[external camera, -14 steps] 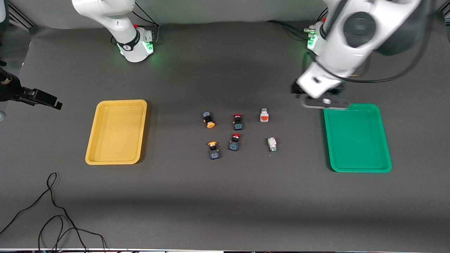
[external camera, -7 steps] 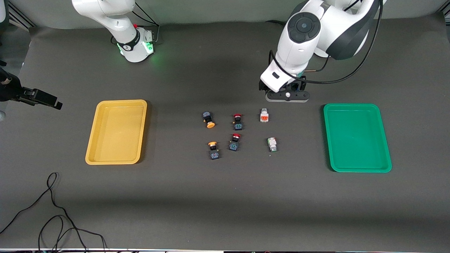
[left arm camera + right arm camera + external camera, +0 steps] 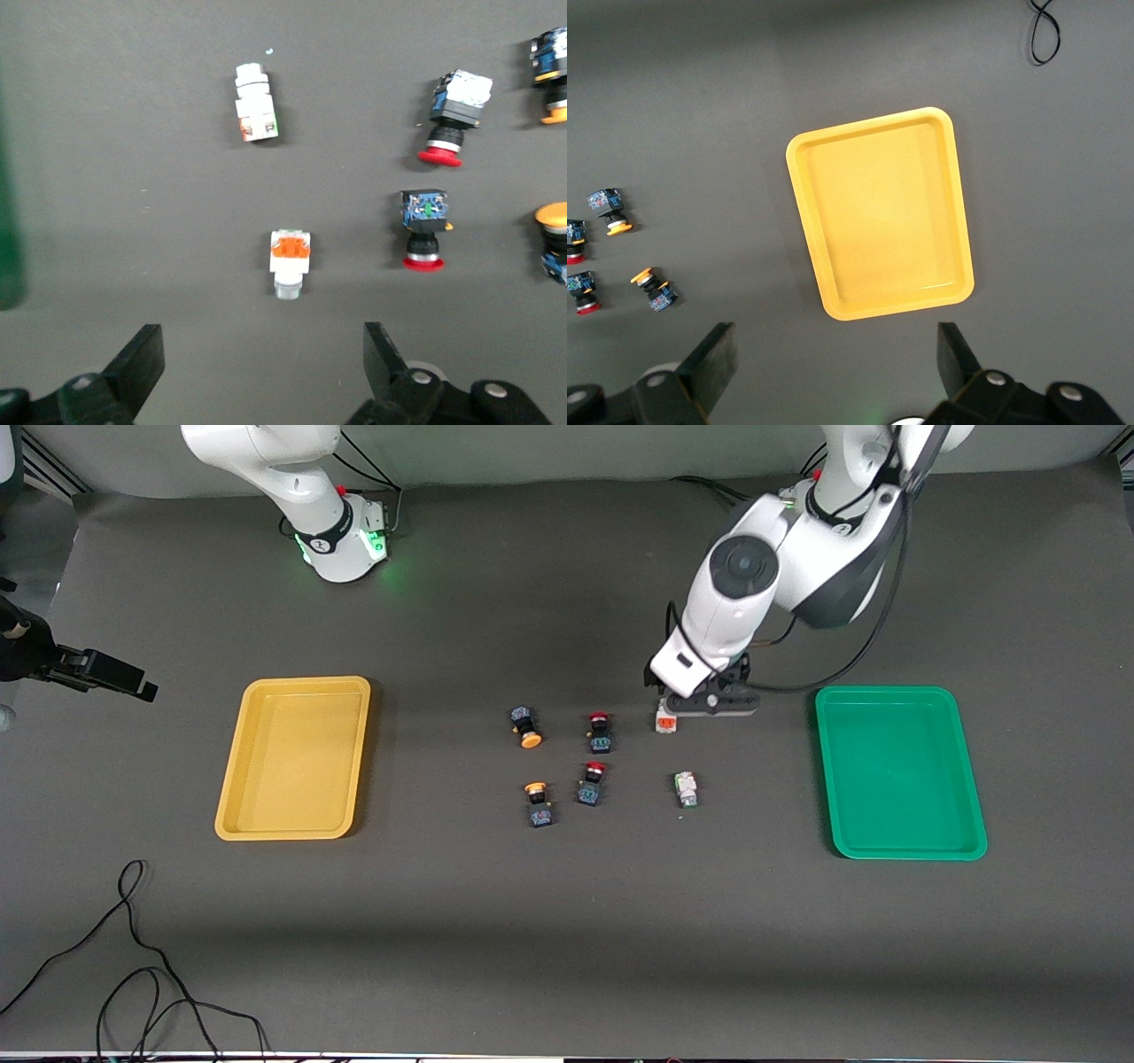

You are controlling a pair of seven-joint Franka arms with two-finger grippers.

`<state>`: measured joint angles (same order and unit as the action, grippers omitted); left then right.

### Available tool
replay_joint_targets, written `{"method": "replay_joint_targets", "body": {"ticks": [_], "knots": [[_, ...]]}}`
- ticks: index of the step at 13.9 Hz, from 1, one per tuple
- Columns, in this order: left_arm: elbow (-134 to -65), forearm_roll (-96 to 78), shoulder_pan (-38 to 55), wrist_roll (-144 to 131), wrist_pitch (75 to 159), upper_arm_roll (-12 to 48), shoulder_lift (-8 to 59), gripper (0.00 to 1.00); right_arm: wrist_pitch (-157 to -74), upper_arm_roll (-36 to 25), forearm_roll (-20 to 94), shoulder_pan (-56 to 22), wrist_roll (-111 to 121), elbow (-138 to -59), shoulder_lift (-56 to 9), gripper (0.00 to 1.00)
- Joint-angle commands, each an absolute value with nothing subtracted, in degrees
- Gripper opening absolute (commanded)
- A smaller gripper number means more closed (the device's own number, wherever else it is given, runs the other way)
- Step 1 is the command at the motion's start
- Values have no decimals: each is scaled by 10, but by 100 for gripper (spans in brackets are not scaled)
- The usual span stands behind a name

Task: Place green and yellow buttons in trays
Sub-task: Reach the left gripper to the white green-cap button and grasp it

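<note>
- We work over a dark grey tabletop: the yellow tray lies toward the right arm's end, the green tray toward the left arm's end, and six buttons lie loose between them.
- The white button with the orange square lies on its side, just below the left gripper. The green-tinted white button lies nearer the front camera.
- The two yellow-capped buttons lie on the yellow tray's side of the group, with the two red-capped buttons between them and the white ones.
- We judge the buttons light, hard plastic, small and apt to roll or skid. We would take hold across the flat sides of the squarish body, not the round neck.
- In the left wrist view the left gripper's fingers stand wide apart, holding and touching nothing, the orange-square button just ahead of them.
- The right gripper waits high over the tabletop beside the yellow tray, its fingers wide and empty.
</note>
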<state>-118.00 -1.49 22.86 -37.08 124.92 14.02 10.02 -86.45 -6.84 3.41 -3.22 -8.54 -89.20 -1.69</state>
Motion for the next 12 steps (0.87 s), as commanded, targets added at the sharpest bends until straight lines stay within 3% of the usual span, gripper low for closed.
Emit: {"method": "replay_joint_targets", "body": {"ticks": [1, 12], "knots": [[-1206, -2, 243, -391, 1312, 134, 133, 100, -861, -71, 39, -36, -83, -886, -19, 100], [-1236, 40, 274, -390, 1457, 133, 259, 100, -860, -71, 40, -36, -81, -887, -19, 100]]}}
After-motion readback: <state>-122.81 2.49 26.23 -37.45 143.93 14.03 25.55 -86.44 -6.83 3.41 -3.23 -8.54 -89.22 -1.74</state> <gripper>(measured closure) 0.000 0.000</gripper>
